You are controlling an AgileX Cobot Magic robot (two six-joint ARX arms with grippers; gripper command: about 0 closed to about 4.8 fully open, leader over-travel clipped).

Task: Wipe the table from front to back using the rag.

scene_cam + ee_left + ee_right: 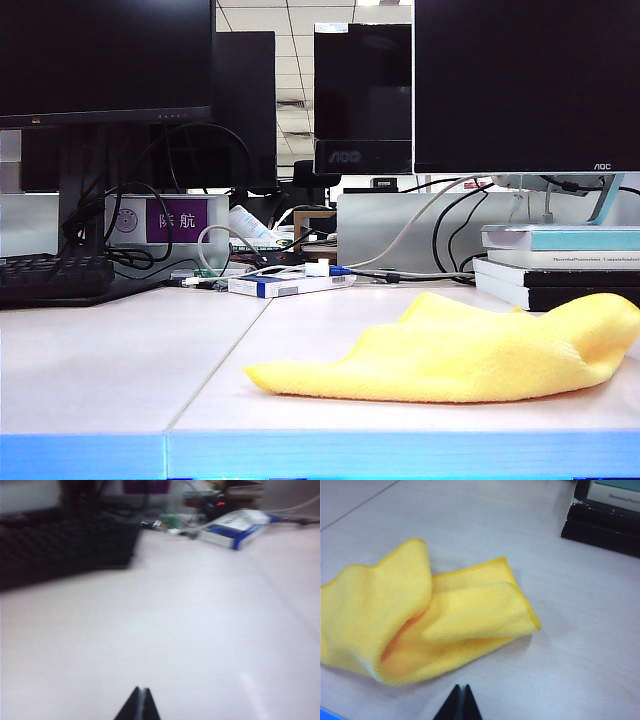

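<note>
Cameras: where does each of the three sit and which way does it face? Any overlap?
Exterior view: low at the light blue front edge of the off-white desk top, facing back toward the monitors; bright yellow fuzzy rag lies front right; no arm shows.
Left wrist view: above bare table, facing the black keyboard and white-and-blue flat box; shut left gripper tips show.
Right wrist view: looks down on the rag beside the book stack; shut right gripper empty.
Shared: exterior and right wrist both show rag and books.

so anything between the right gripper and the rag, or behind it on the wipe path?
Nothing visible. The shut right gripper hovers just short of the rag, bare table between. Behind the rag, a book stack sits at the back right.
</note>
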